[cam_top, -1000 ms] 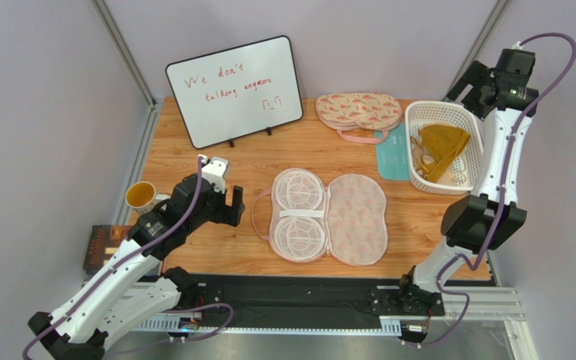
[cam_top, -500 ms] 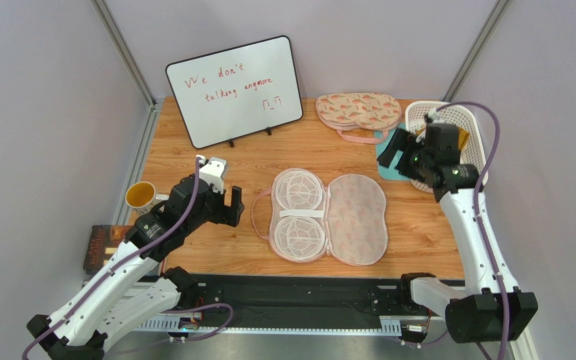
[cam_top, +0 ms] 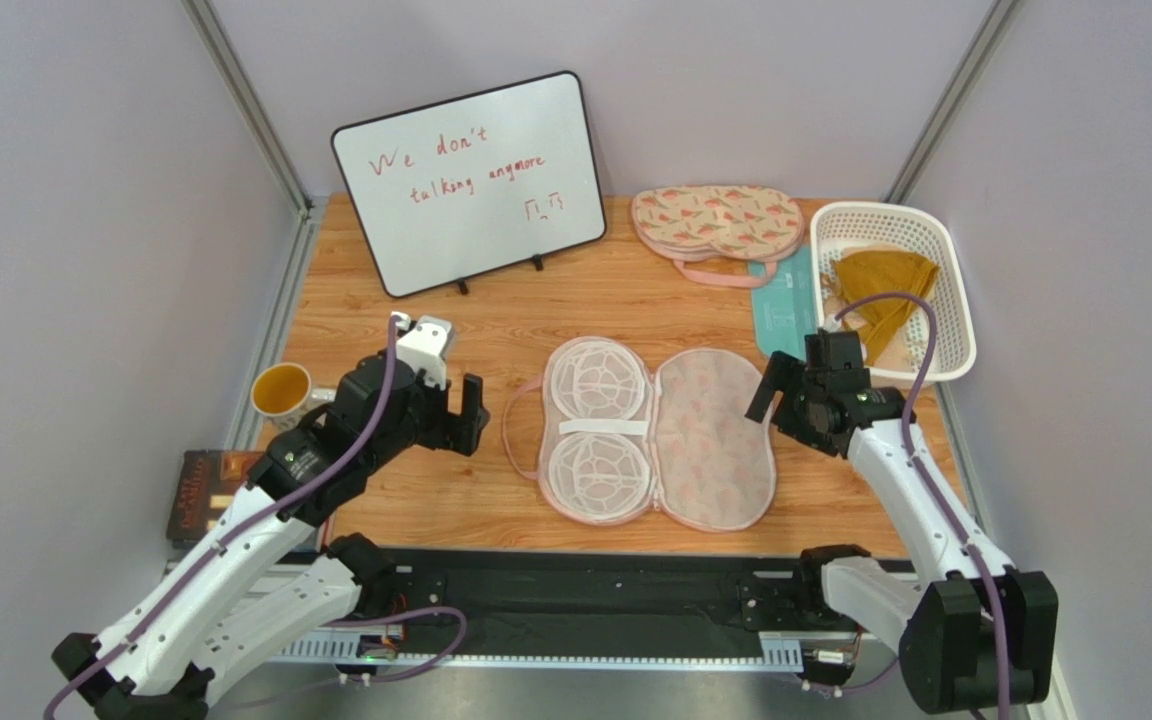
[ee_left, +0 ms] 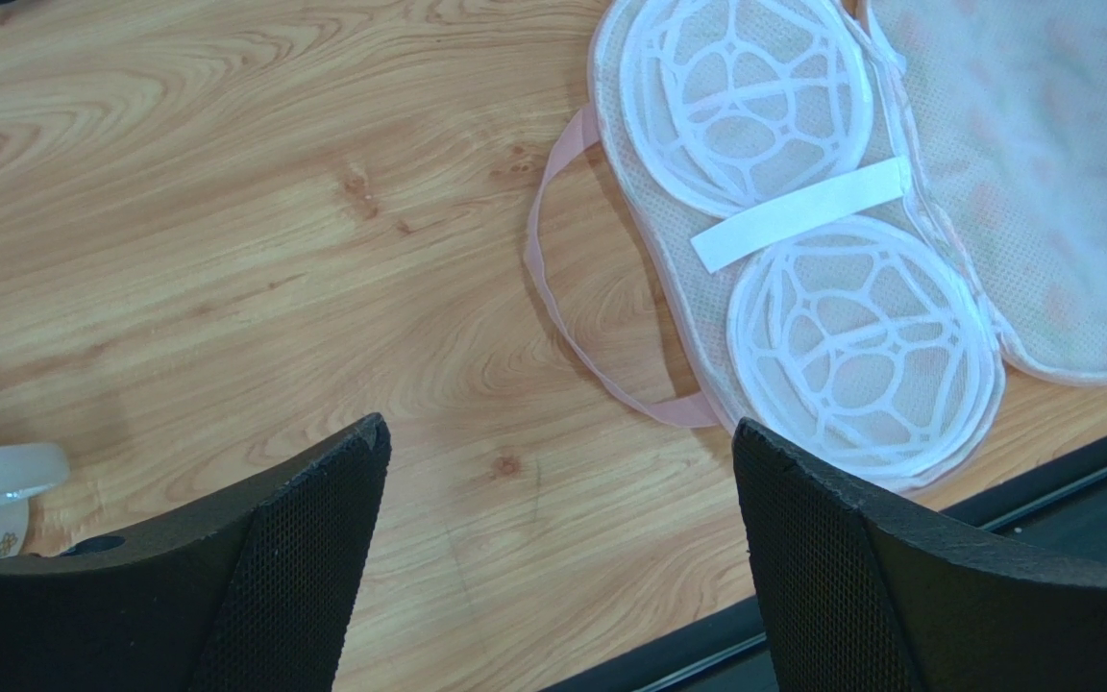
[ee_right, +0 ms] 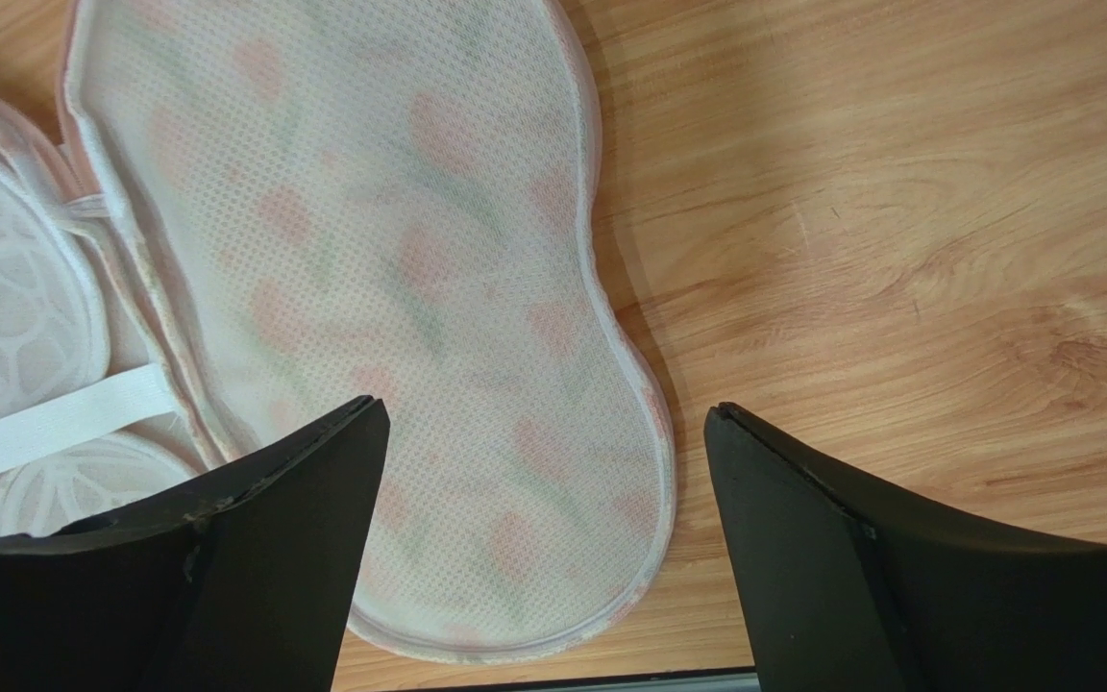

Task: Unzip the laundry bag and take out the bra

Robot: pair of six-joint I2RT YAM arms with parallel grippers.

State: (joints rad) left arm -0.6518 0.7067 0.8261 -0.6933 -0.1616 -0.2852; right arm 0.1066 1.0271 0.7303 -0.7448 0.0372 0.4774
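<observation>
**A:** Which step is this?

**B:** The last one, I'd judge. The laundry bag (cam_top: 710,435) lies mid-tabletop (cam_top: 537,308) with its zip undone, splayed flat in two halves. The mesh cups of its 9 o'clock half have nothing in them. The bra (cam_top: 880,282) sits in the white basket (cam_top: 853,222) out at 2 o'clock, well apart from the bag.

**A:** And the claws?

**B:** Both are wide and hold nothing. The left claw (cam_top: 473,420) hangs at the bag's 9 o'clock, near the pink loop strap (cam_top: 515,435). The right claw (cam_top: 775,417) is at the bag's 3 o'clock edge, and its wrist view looks down on the printed half.

**A:** What does the next move call for?

**B:** For this bag, probably lowering the right claw to its 3 o'clock edge and closing on it. A second pouch (cam_top: 717,222) lies closed at 12 o'clock. If that one counts, one claw would have to pin it while the other finds the zip pull, which I can't make out from here.

**A:** How does the bag lie?

**B:** Each half's long axis runs 12 to 6, with the hinge between them on the same line. The whole spread runs 9 to 3, and the strap points to 9. The bra is crumpled, broad toward 12 and narrowing toward 6, with no firm axis.
</observation>
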